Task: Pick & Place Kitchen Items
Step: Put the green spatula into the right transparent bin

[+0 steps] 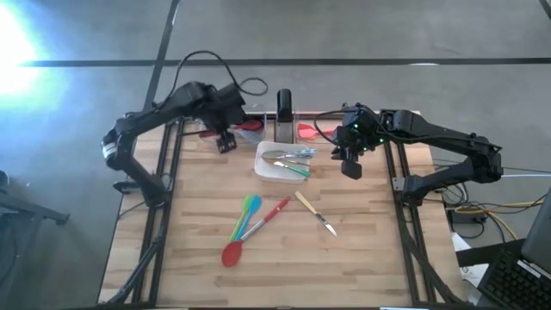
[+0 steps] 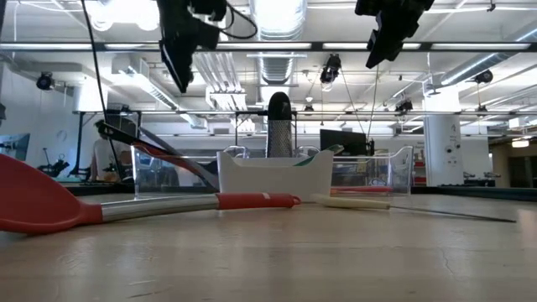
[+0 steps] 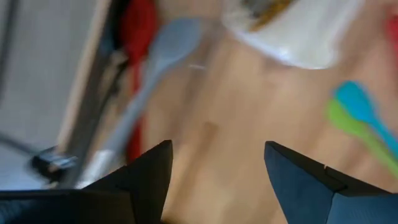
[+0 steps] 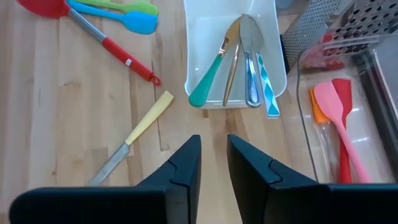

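High view: left gripper [image 1: 225, 143] raised over the table's far left, fingers spread wide with nothing between them. Just beyond it, a clear bin [image 1: 225, 129] with red utensils inside. Right gripper [image 1: 350, 166] raised just right of the white dish [image 1: 266, 172], fingers drawn narrow, a slim gap only, nothing held.

Ahead of the right gripper, per its wrist view: cutlery [image 4: 239, 56] piled in the dish, a cream-handled knife [image 4: 134, 137] loose on the wood near the fingertips, a red spoon with a metal stem [image 4: 93, 34], green spoon [image 4: 124, 7] and blue spoon [image 4: 127, 22] farther off, pink and red spatulas [image 4: 339, 127] in a second clear bin [image 4: 305, 134].

Risks, as judgement: narrow fingers likely to need wider opening before descent on the flat knife; thin blade lying flush, so liable to slip or pivot out of a pinch. Side-by-side green and blue spoons probably dragged together if one is taken. Descent near the dish rim could tip or shove it.

Writing: a small white label on the red spoon's handle, unreadable; no brand legible anywhere.
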